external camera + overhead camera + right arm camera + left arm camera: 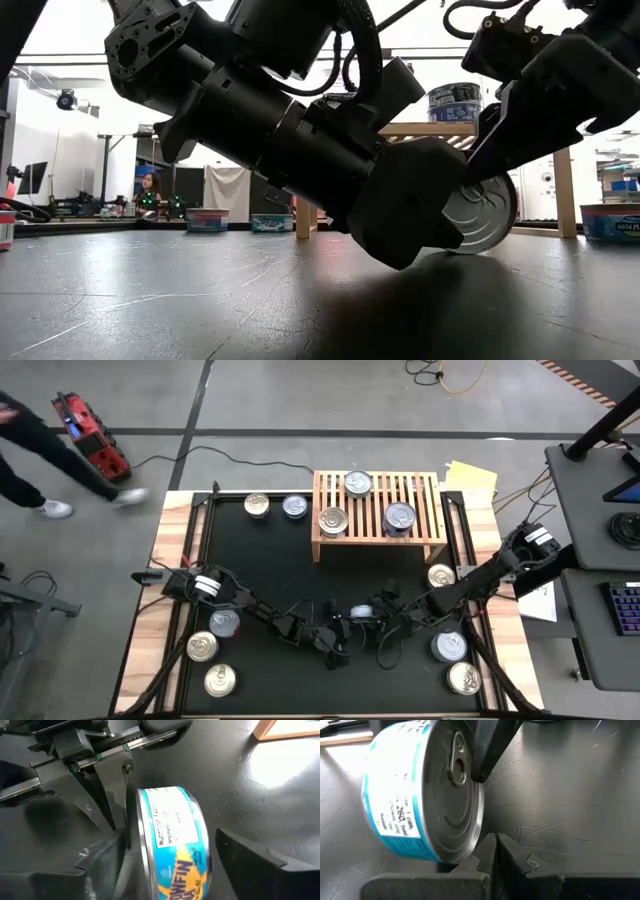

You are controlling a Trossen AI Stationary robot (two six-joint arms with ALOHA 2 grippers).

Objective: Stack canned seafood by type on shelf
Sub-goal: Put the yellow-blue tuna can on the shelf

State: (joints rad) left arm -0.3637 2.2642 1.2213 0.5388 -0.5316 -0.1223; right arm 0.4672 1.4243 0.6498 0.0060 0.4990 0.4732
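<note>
At the frame's centre a tin (172, 845) on edge wears a turquoise-blue label with dark lettering on a yellow patch and a white panel of dark print; its lid (452, 795) is plain silver. Both grippers are black (as is the scratched mat (270, 560)). The shelf (378, 510), upper centre, is pale wood, slatted. The shelf's right-hand tin (455, 101) is dark blue.

I have both arms stretched low to mid-table, wrists nearly meeting. My left gripper (345, 632) has its fingers pressed together; my right gripper (372, 622) has its fingers spread apart.
</note>
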